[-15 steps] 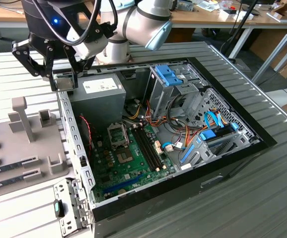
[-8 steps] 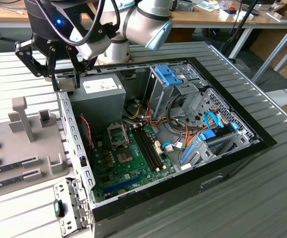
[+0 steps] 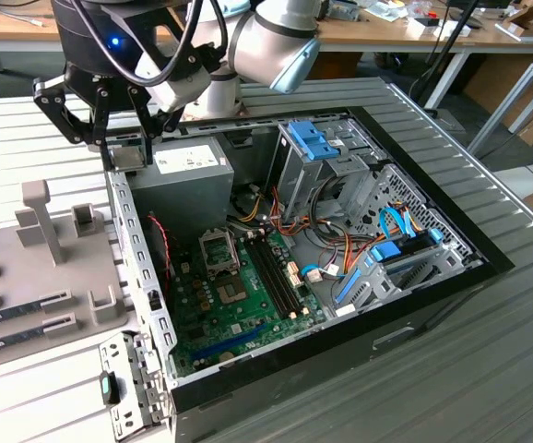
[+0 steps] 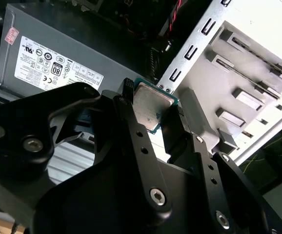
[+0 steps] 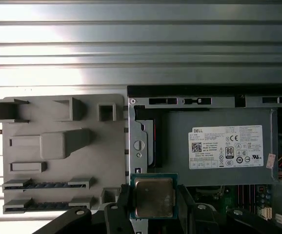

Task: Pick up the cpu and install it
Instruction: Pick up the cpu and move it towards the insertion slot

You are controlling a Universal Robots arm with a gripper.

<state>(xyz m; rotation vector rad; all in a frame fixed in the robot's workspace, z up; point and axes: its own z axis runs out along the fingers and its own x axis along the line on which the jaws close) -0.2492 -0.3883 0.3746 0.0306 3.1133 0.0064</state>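
Note:
My gripper (image 3: pixel 124 149) is shut on the cpu (image 3: pixel 128 157), a small flat square chip with a silver-grey top and a thin green rim. In both wrist views the cpu (image 4: pixel 152 103) (image 5: pixel 153 196) sits pinched by its edges between the two black fingers (image 4: pixel 131 122) (image 5: pixel 123 202). I hang above the case wall (image 3: pixel 133 240) on the exterior view's left, next to the power supply (image 3: pixel 188 164). The open metal socket frame (image 3: pixel 219 249) lies on the green motherboard (image 3: pixel 202 309), lower and toward the exterior view's right of my gripper.
The open computer case (image 3: pixel 414 305) holds drive cages (image 3: pixel 326 157), cables and blue connectors. A grey parts holder (image 3: pixel 54 226) (image 5: pixel 58 146) with slots and memory sticks (image 3: pixel 8 318) lies on the slatted table to the exterior view's left. The power supply (image 5: pixel 219 151) (image 4: pixel 58 63) sits right beside me.

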